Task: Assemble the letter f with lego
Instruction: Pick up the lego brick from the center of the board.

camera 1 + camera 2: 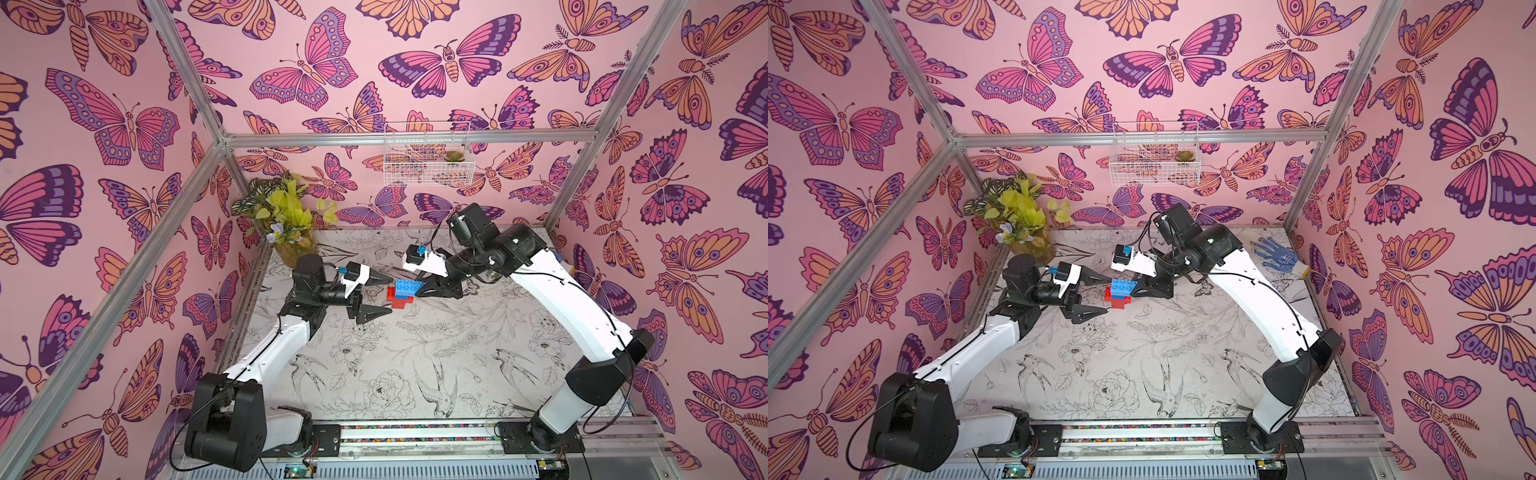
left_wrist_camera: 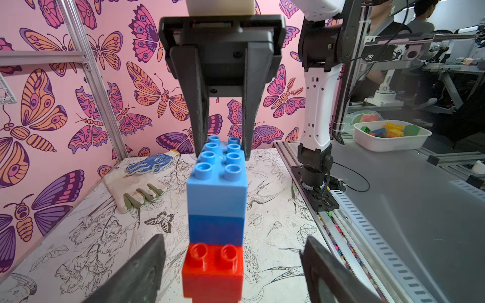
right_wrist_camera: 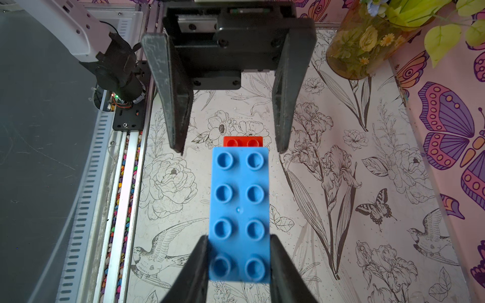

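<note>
Where the butterfly-papered walls (image 1: 124, 124) close off three sides, the flower-printed counter (image 1: 374, 374) is bounded at its near edge by a metal rail (image 1: 415, 432) on which both arm bases are mounted. A broad stretch of open counter is left between that rail and the work. A plant in a vase (image 1: 286, 224) is set in the far left corner and a work glove (image 1: 1277, 257) is laid by the right wall, both well apart from the bricks.

The left claw (image 1: 391, 294) is spread, its fingers (image 2: 136, 272) held either side of the stack with a gap at each. The right claw (image 3: 239, 244) is pinched on one end of the light-blue brick (image 3: 239, 199).

The letter f (image 1: 401, 293) is found above the far middle of the counter, between the claws. It is stacked: the long eight-stud light-blue brick on top, a darker blue brick (image 2: 216, 228) beneath, and red bricks (image 2: 212, 270) below, one jutting towards the left claw. Its base does not rest on the counter.
</note>
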